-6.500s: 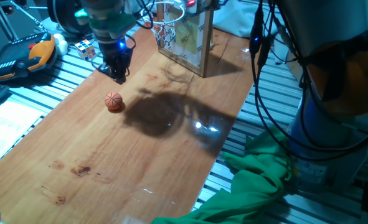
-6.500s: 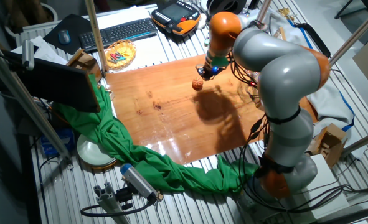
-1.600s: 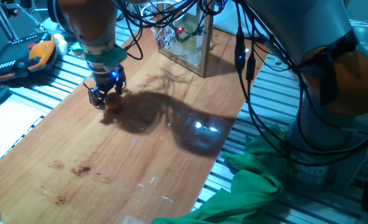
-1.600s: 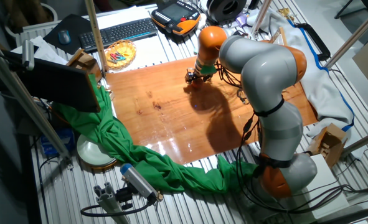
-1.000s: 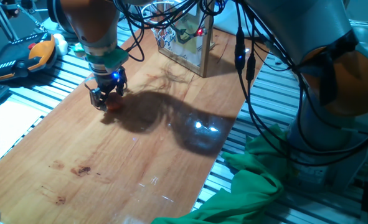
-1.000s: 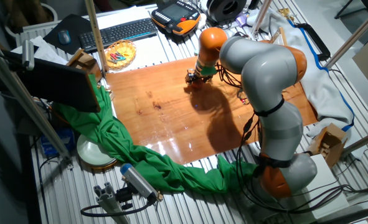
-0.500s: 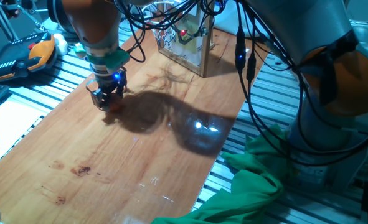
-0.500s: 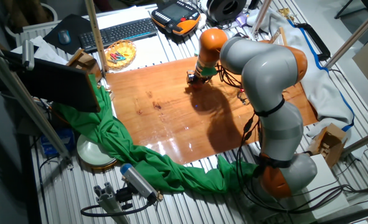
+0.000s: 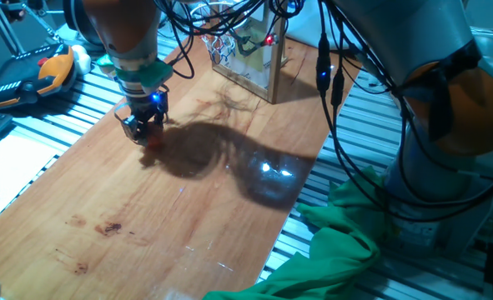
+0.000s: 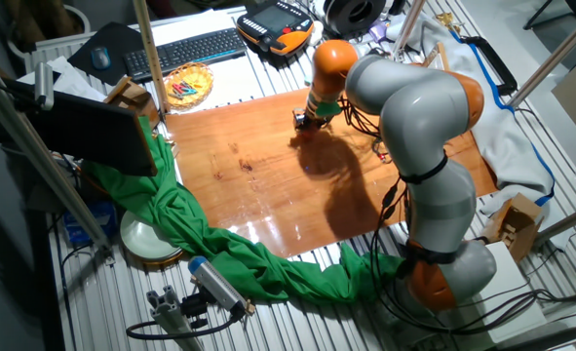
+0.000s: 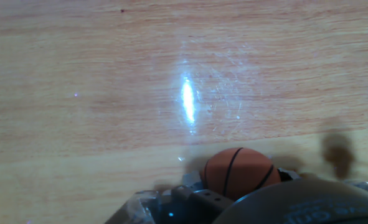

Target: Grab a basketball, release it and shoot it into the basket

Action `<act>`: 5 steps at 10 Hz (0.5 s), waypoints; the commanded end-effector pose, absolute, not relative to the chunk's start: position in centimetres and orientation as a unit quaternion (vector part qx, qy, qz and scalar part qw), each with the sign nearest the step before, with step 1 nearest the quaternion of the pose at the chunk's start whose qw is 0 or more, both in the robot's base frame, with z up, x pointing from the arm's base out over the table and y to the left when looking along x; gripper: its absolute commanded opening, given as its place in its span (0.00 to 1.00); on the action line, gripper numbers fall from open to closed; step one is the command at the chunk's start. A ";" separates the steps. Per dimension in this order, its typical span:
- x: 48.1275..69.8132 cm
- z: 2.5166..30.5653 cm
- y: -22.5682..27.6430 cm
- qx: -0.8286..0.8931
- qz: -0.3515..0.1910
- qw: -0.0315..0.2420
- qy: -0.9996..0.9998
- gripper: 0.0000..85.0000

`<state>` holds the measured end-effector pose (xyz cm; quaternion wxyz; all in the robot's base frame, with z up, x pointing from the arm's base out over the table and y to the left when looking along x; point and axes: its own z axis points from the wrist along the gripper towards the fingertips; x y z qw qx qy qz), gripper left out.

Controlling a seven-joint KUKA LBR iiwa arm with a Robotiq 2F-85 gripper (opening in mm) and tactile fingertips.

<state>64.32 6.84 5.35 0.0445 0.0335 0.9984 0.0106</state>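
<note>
Now your gripper (image 9: 146,133) low on the wooden table (image 9: 188,208), fingers clamped on the basketball (image 11: 238,172), basket (image 9: 221,37) well apart.

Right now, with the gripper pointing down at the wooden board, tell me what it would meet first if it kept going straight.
The basketball: it already sits at the gripper, which is low over the wooden board. The board lies just beneath. Whether the gripper is already shut on the ball is unclear.
</note>
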 end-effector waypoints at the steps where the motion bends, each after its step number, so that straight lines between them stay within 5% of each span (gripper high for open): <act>1: 64.3 6.2 6.8 0.036 0.008 0.045 0.998 0.18; 5: 63.8 11.2 5.5 0.048 0.010 0.041 0.998 0.01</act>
